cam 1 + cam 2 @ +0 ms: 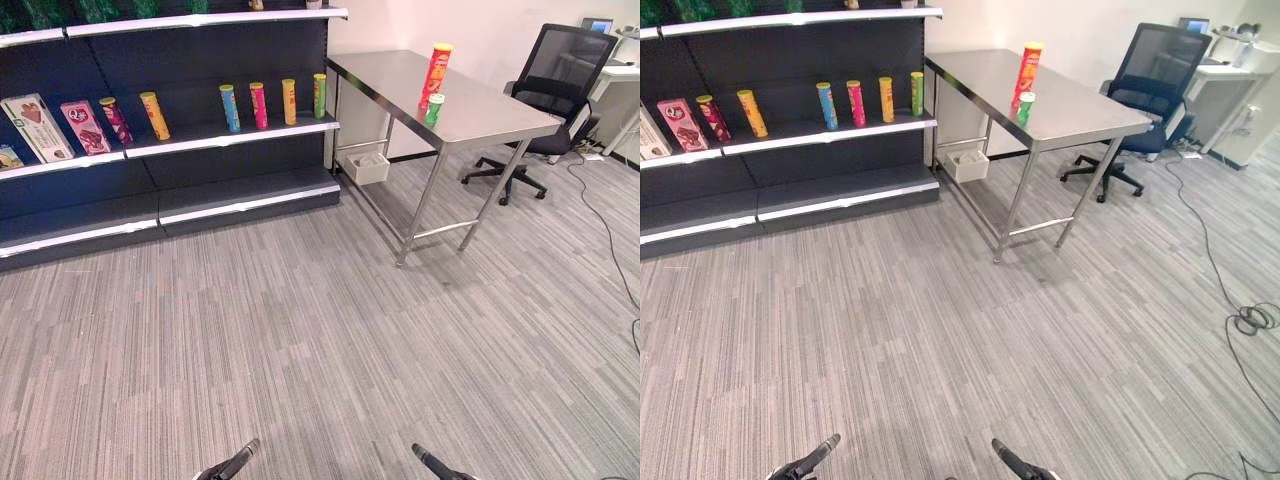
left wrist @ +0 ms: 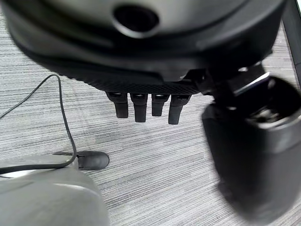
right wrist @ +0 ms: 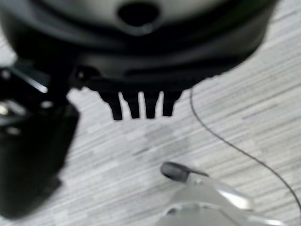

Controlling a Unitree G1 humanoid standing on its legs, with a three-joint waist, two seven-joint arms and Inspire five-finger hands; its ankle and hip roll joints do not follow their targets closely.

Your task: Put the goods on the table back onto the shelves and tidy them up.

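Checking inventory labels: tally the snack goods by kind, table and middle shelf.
Cans on the table: 2, tall red can and short green can.
Cans on the middle shelf: 6.
Boxes at the shelf's left end: 2 in full view, white box and pink box.
Total: 10.

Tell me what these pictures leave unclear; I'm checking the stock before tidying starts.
- Top shelf: its goods are cut off by the left eye view's upper edge.
- Flat box at the shelf's far left: cropped by the edge.
- Small green can and tall red can on the table: print too small.
- White bin: contents too small.
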